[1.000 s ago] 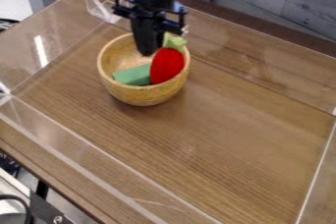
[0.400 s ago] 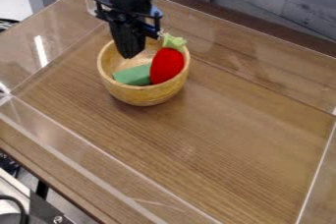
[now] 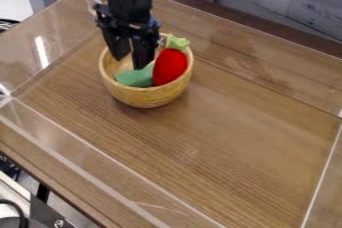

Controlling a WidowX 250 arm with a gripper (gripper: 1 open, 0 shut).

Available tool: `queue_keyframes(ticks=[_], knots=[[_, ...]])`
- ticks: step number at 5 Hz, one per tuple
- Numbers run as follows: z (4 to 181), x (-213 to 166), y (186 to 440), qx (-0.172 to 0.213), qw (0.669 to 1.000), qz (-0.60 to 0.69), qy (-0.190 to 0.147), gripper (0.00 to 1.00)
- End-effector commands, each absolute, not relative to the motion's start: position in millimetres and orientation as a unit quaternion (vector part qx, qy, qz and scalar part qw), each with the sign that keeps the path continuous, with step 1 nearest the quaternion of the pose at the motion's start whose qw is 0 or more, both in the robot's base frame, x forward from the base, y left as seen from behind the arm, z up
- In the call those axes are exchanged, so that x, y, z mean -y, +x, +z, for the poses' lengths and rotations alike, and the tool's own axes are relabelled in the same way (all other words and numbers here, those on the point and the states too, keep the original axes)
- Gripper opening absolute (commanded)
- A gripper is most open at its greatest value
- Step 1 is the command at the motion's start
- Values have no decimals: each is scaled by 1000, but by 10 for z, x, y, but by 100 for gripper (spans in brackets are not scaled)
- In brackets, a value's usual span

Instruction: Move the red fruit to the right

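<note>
The red fruit, a small strawberry with a green leafy top, leans on the right inner side of the wooden bowl. A flat green block lies in the bowl's left half. My gripper points straight down over the bowl's left part, just left of the fruit and above the green block. Its two dark fingers stand apart and hold nothing. The fingertips dip to about rim height.
The bowl sits at the back left of a wooden tabletop. Clear acrylic walls fence the table on all sides. A grey plank wall runs along the back right.
The gripper has moved left and down, from over the fruit to the bowl's left side. Its fingers, shut before, now stand apart. The fruit has not moved.
</note>
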State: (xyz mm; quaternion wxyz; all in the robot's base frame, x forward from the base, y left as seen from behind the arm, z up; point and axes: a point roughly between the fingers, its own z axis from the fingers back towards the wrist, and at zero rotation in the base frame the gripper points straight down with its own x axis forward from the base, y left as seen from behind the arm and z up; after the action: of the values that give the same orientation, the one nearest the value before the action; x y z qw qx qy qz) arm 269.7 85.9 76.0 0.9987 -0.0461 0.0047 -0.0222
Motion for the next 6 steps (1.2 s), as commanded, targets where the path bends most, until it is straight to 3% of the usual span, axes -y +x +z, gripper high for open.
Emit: queue_keyframes(ticks=[1, 2, 3, 4, 5, 6], knots=[[804, -971, 2749, 15, 999, -17, -39, 0], [784, -1054, 2756, 17, 999, -6, -41, 100], [837, -896, 2790, 19, 999, 4, -46, 100], [928, -737, 2822, 25, 999, 12, -47, 0], [1038, -755, 2820, 32, 998, 18, -45, 100], [1105, -812, 2833, 33, 998, 22, -45, 100]])
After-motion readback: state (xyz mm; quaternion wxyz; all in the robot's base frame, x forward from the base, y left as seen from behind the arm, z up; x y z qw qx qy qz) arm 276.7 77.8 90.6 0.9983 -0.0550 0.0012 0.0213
